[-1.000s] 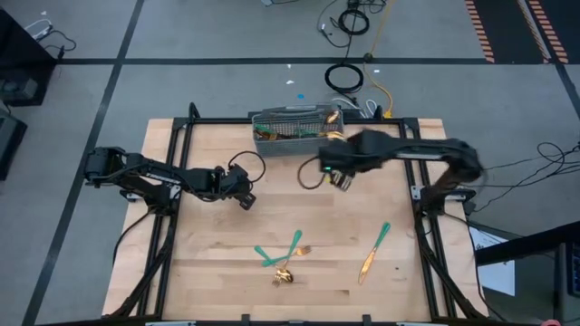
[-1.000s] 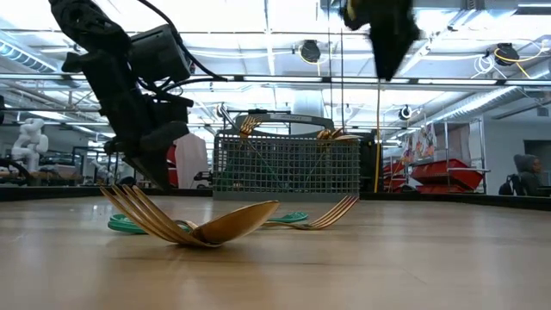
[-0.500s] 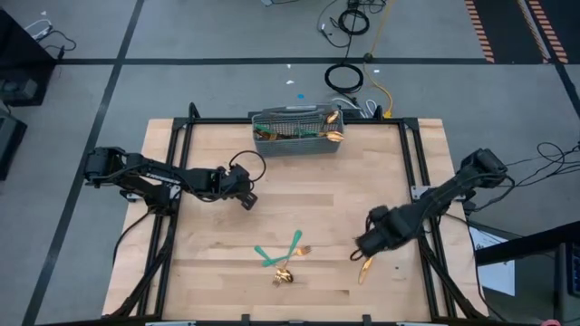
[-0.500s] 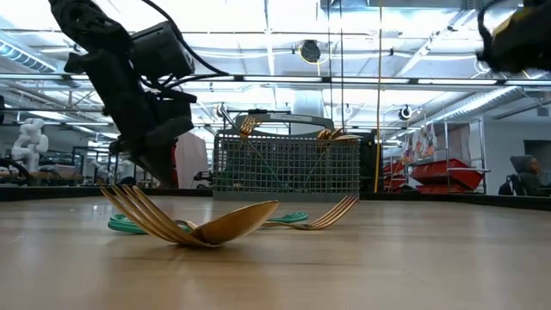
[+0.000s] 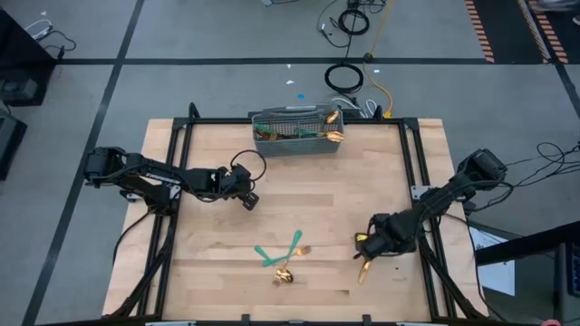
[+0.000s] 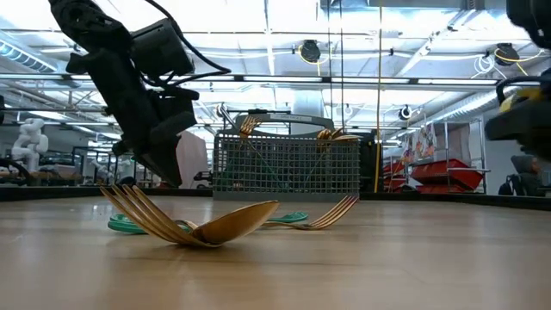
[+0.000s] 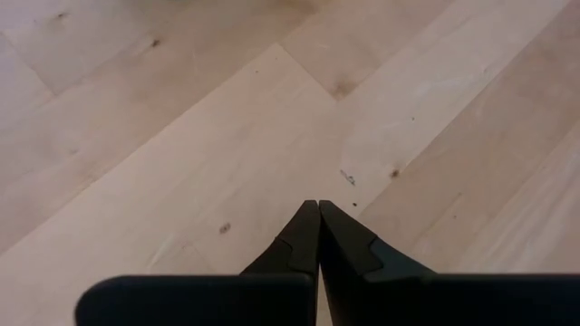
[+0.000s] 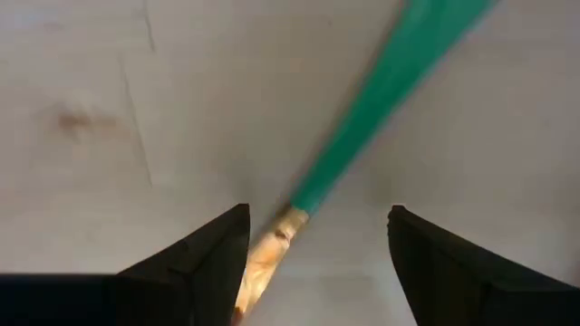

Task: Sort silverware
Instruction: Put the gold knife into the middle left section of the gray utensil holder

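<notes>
pale wooden table carries everything, with the two dark arms reaching in from either side. grey wire-mesh caddy sits at the far edge, near the middle; it already holds several gold pieces with teal handles, and gold fork tines and a spoon bowl stick up above its rim in the low view.

left gripper waits over bare wood on the left half of the table, well apart from any cutlery; its fingers are pressed together.

right gripper is down over the lone utensil on the right side of the table. its fingers are spread wide, one on each side of the utensil without touching it, just where the teal-green handle meets the shiny gold neck. this piece lies flat, its long axis diagonal, gold end toward the near edge and the handle running away under the gripper.

small cluster of silverware lies near the front centre: two teal handles crossing, with gold heads bunched at the near end. from table height a gold spoon bowl rests tilted on the wood against a gold fork whose tines point up and away.
</notes>
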Action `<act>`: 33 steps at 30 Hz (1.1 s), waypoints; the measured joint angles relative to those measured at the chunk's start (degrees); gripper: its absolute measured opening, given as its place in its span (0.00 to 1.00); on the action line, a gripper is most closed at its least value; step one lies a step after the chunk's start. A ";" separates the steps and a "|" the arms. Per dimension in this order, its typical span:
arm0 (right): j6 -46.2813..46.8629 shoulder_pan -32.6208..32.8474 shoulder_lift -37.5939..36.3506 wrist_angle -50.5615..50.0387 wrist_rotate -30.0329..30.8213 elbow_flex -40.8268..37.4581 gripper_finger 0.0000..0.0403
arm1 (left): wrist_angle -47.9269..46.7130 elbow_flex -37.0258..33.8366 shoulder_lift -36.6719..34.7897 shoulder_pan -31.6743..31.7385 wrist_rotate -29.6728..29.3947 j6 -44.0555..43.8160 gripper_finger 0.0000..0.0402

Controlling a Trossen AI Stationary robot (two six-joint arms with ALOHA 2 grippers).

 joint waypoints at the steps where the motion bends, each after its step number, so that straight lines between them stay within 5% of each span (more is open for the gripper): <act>1: 0.00 -0.32 0.01 1.38 0.17 -0.74 0.61 | -0.02 0.00 0.00 0.00 0.05 0.00 0.02; 11: 4.20 -3.10 1.20 3.65 -0.73 -2.98 0.57 | 0.07 -0.02 0.00 -0.02 0.04 1.20 0.02; 24: -3.54 -9.15 0.76 8.34 -2.88 -6.88 0.05 | 1.95 -0.02 0.00 0.00 -0.01 1.38 0.02; 33: -9.29 -9.01 1.09 5.93 0.34 -4.87 0.01 | 1.93 -0.02 0.00 -0.01 -0.01 1.43 0.02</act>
